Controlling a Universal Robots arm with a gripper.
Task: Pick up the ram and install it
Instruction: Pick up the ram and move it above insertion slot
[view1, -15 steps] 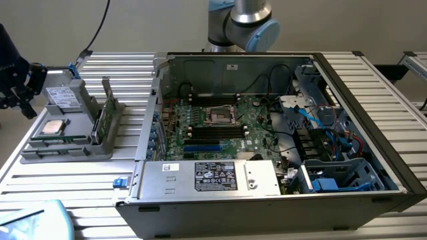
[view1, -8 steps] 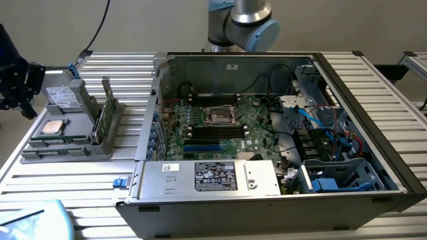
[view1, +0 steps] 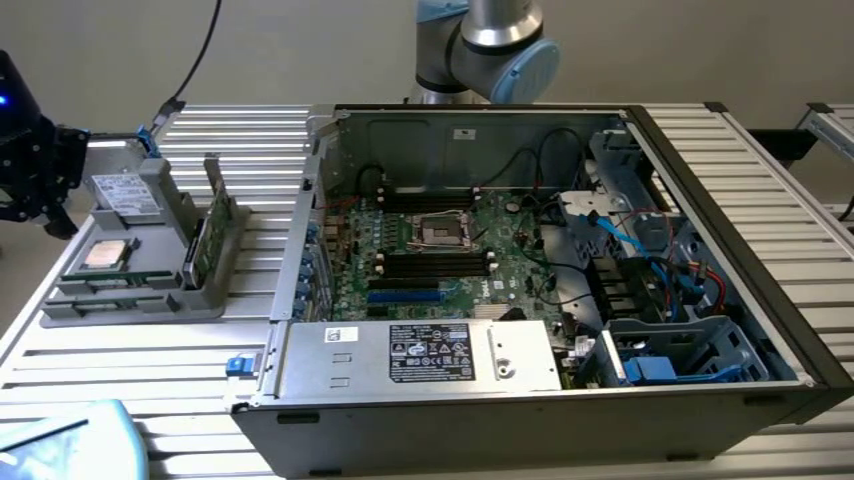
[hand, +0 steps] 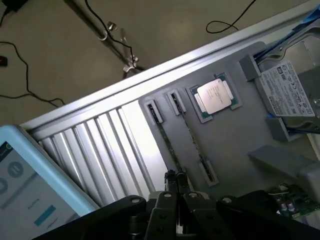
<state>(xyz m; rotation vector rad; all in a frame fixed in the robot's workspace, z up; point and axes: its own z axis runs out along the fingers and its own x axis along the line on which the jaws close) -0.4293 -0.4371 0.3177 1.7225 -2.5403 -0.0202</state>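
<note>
Green stick, thin, seen edge-on: the ram stands on its long edge in a clipped holder on the grey tray. A second stick sits just beside it, nearer the processor. I'd expect it to be light and stiff but fragile: bare chips on the faces, contacts along the bottom edge, and it will crack if twisted. I'd take it across the two flat faces on the top edge, near mid-length so it lifts level, and keep off the contacts. The end clips may resist a straight pull. The gripper hovers over the near end of the ram with its fingers pressed together and nothing between them, so there's no grip on anything. Further out on the tray is a hard drive. A tablet lies on the ribbed aluminium table. In the exterior view the open computer case sits to the tray's right. The motherboard is exposed and its black memory slots look unfilled to me.
</note>
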